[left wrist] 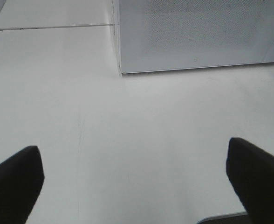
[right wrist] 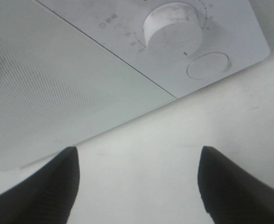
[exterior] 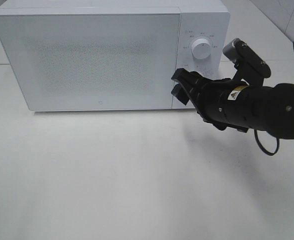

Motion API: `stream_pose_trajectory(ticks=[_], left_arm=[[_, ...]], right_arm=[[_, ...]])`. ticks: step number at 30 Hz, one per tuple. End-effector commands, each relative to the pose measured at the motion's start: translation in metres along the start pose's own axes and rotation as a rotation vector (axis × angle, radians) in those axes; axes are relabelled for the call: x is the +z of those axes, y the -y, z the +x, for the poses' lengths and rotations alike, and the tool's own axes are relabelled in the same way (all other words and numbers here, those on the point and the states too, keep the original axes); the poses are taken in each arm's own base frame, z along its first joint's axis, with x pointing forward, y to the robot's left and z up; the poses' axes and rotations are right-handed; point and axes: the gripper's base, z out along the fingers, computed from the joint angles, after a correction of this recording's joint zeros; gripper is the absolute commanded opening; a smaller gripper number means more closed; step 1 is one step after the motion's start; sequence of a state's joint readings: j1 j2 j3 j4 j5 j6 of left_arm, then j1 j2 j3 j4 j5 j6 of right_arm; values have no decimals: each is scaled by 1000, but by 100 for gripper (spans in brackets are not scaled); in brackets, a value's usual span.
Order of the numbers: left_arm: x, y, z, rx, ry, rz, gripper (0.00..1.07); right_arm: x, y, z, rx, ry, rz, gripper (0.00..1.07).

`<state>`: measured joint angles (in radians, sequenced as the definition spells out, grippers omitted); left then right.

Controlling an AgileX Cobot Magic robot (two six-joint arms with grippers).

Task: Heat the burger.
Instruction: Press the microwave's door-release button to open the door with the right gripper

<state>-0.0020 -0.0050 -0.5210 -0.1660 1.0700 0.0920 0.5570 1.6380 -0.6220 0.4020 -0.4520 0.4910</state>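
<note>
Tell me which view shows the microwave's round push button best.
The right wrist view: the button sits close and unobstructed beside the dial on the control panel. In the exterior high view the right pincer blocks that spot. The left wrist view shows only the microwave door and table, no controls.

- The microwave (exterior: 87, 55) stands on the table (exterior: 112, 175), towards its far side, with open tabletop in front of it.
- The door (exterior: 87, 65) takes up the left and middle of the microwave's front; the control panel (exterior: 202, 20) lies to the right of it.
- The upper dial (exterior: 203, 49) sits on the panel; the lower dial (right wrist: 174, 28) sits further down, with a round button (right wrist: 208, 65) between it and the panel's bottom edge.
- The right gripper (exterior: 178, 84) hangs above the table, just before the lower panel, at the door's right edge.
- The left gripper (left wrist: 133, 154) is over the table, well in front of the microwave's left corner.
</note>
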Motion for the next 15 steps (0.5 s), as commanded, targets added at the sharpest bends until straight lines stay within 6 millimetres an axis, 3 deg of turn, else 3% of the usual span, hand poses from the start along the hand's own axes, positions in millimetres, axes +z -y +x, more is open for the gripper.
stream_pose_trajectory(ticks=[1,8,15], left_arm=[[0,0,1,-7,4,0,101],[0,0,1,-7,4,0,101],[0,0,1,-7,4,0,101]], right_arm=[[-9,1,-5,-139,-51,14,70],[-35,10,-8,-401,-250,75,70],[-61,10,-10,-543,-334,97,70]])
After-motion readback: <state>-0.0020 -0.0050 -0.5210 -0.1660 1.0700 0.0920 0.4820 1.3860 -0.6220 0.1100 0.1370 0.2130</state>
